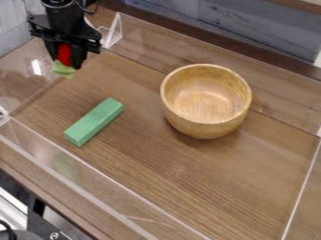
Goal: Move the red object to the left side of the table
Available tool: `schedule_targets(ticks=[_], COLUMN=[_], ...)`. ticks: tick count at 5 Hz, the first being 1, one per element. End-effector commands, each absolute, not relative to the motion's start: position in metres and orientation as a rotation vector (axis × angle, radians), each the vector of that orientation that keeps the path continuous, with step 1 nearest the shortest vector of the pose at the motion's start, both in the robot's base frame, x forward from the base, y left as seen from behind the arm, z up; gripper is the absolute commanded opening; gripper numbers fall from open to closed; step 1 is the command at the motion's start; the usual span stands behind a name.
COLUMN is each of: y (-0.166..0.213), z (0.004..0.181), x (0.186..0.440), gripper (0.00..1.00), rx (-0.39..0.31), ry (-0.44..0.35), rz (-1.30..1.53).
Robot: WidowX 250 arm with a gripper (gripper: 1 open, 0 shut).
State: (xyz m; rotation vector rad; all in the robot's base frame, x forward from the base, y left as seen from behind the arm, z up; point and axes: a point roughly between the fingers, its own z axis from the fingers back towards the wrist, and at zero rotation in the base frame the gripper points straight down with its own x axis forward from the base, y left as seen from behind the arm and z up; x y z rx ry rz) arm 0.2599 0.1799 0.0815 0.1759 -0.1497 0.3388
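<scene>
I am seeing the end effector (pixel 67 64) gripping the red strawberry toy (pixel 66 56) between its fingers, hanging above the far left corner of the worktop (pixel 189 178). The green block (pixel 94 121) and wooden bowl (pixel 207 99) are lying well apart from it.

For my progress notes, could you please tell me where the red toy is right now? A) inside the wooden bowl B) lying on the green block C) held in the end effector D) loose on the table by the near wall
C: the red toy sits clamped in the end effector, apart from the green block and the bowl.
</scene>
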Motion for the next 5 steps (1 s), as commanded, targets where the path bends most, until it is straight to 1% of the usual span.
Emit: schedule_targets(ticks=[1, 3, 5], y=[0.186, 0.185, 0.192], z=[0.092, 0.083, 0.070], x=[0.277, 0.295, 0.304], gripper=[0.00, 0.00, 0.00], rx=[0.198, 0.182, 0.167], ry=[-0.186, -0.172, -0.168], rz=[0.335, 0.281, 0.237])
